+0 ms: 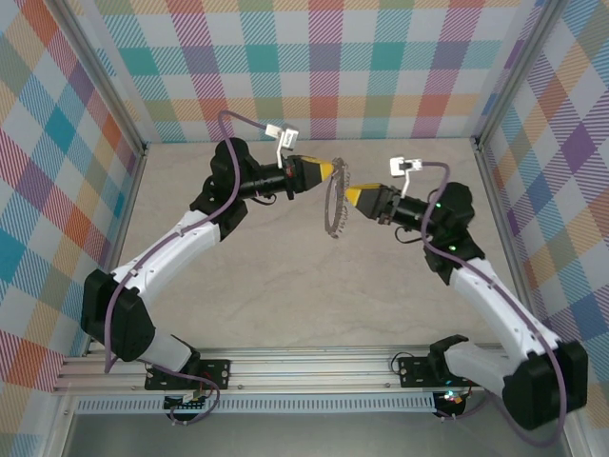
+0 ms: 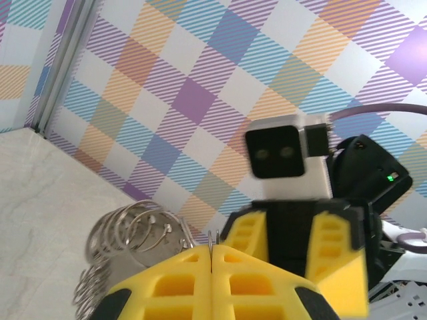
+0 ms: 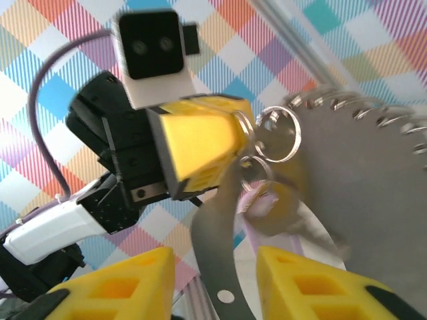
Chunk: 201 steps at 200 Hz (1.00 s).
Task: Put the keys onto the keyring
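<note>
At mid-table, up in the air, the L claw [image 1: 329, 169] is clenched tight on the silver metal keyring [image 3: 367, 173], a loop w/ small wire rings all along its rim. A thin bit of metal sticks up betw. its yellow fingers [image 2: 167, 287]. The loop hangs down from that grip, above the pale beige tabletop [image 1: 266, 286]. Just beside it, facing the L one, the R claw [image 1: 350, 195] has its two yellow fingers apart, gripping nothing I can see.

Hard to make out: the tiny silver-grey metal key [image 3: 257, 207] is only a smear close to the lens, against the loop. I can't see its shaft, or tell whether it's on a ring. The keyring's far side is cut off in the R wrist view.

Count: 2 claws, 1 keyring, 1 key. The rim rings are too many & too small to count.
</note>
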Tool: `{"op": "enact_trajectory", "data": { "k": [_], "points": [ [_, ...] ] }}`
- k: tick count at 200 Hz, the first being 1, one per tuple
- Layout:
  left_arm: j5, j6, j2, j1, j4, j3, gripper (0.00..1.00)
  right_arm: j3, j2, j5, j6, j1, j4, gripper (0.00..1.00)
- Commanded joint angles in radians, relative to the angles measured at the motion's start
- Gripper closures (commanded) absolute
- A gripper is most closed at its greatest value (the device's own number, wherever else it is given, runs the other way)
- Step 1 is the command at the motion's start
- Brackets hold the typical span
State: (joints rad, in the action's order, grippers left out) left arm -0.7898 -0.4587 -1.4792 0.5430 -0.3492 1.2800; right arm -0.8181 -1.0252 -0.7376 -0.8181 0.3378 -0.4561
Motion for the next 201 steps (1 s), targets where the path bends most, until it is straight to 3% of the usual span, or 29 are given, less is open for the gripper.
{"op": "enact_trajectory", "data": {
  "k": [1, 201],
  "points": [
    [0.013, -0.023, 0.040, 0.006, -0.088, -0.001, 1.00, -0.001, 0.084, 0.053, 0.062, -0.023, 0.103, 0.60],
    [0.000, -0.075, 0.022, 0.023, -0.136, -0.001, 1.00, -0.148, -0.209, 0.028, -0.121, 0.001, -0.311, 0.59]
  ]
}}
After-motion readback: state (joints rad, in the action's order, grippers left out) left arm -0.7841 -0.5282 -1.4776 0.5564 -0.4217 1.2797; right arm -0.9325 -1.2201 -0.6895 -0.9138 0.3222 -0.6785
